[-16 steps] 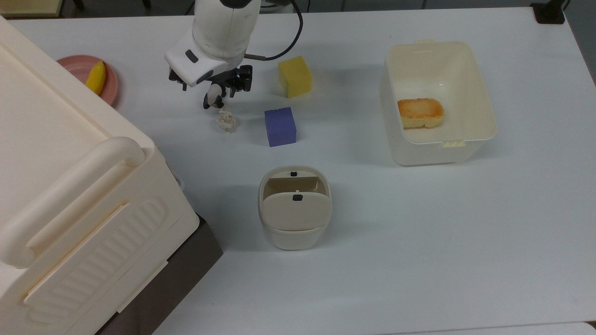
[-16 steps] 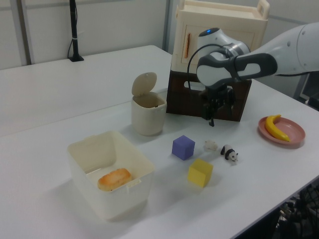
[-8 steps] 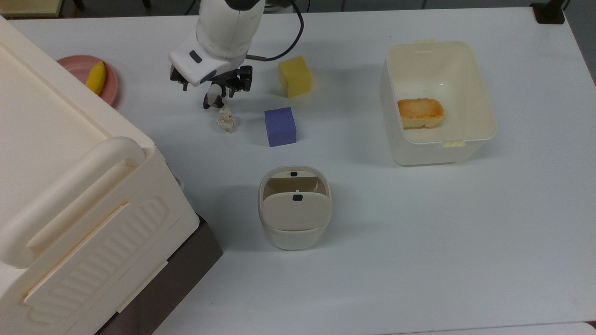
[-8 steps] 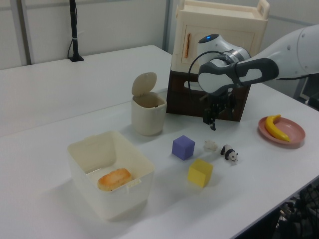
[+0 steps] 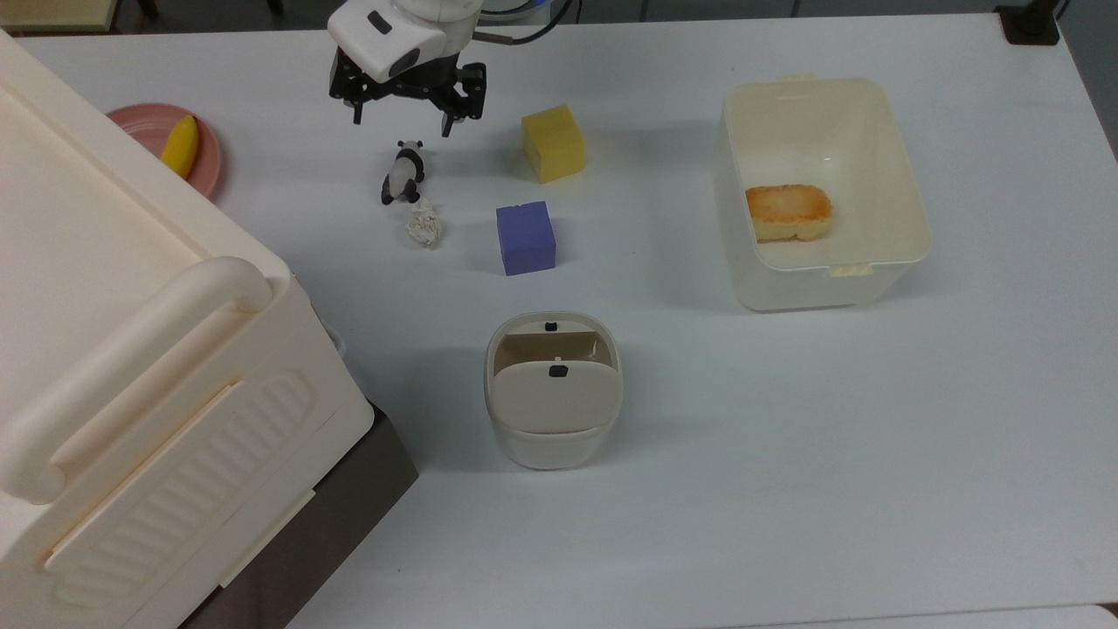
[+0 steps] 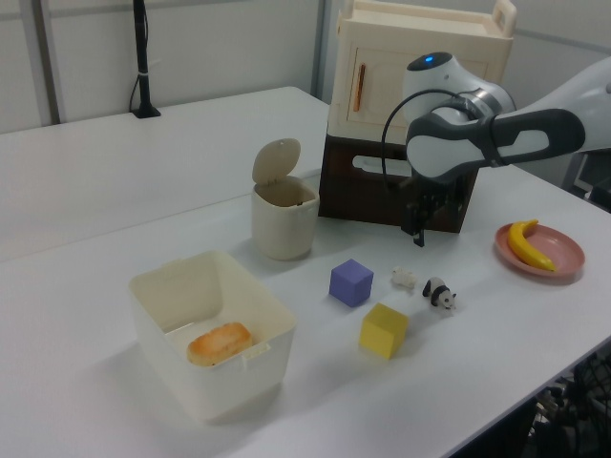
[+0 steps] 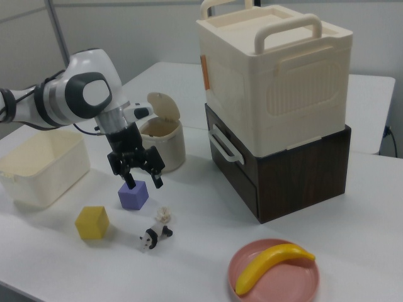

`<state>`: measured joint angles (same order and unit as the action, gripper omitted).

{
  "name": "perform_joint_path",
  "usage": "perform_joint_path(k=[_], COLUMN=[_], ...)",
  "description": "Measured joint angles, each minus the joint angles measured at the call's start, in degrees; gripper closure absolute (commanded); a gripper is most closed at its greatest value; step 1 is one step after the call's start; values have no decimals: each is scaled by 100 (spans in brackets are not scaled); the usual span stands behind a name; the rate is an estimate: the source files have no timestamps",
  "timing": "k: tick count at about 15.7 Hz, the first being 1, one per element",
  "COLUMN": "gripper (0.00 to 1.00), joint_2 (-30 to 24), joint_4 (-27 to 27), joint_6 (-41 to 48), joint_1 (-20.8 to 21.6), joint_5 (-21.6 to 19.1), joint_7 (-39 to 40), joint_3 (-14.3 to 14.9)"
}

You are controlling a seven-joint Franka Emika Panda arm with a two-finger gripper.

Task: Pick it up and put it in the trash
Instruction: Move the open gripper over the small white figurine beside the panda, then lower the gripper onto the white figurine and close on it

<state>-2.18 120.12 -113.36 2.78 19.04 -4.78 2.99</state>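
Note:
The small crumpled off-white paper wad (image 5: 425,225) lies on the white table between a panda figurine (image 5: 403,172) and a purple block (image 5: 526,238); it also shows as the wad (image 6: 403,278) and the wad (image 7: 164,214). The trash (image 5: 553,389) is a small cream bin with its beige swing lid tipped open, standing below the purple block in the top view; I also see the trash (image 6: 284,219) (image 7: 162,141). My gripper (image 5: 403,122) (image 6: 418,234) (image 7: 143,184) hangs open and holds nothing, above the table beyond the panda, apart from the wad.
A yellow block (image 5: 553,142) sits at the gripper's right in the top view. An open cream tub (image 5: 908,175) holds a piece of bread (image 5: 789,211). A pink plate (image 5: 140,122) with a banana and a big cream box (image 5: 131,349) occupy the top view's left.
My gripper has moved toward the top view's top edge, off the panda, which now shows whole. Wad, panda and blocks have stayed put.

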Motion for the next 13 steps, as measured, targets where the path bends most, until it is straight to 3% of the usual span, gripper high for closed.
perform_joint_path(k=[4, 9, 13], gripper=[0, 0, 0], joint_2=[301, 1012, 1160], joint_4=[11, -5, -82], joint_6=[-99, -1236, -1614], joint_1=[-40, -95, -95], joint_5=[9, 20, 227], joint_7=[336, 655, 821], joint_3=[0, 1, -1])
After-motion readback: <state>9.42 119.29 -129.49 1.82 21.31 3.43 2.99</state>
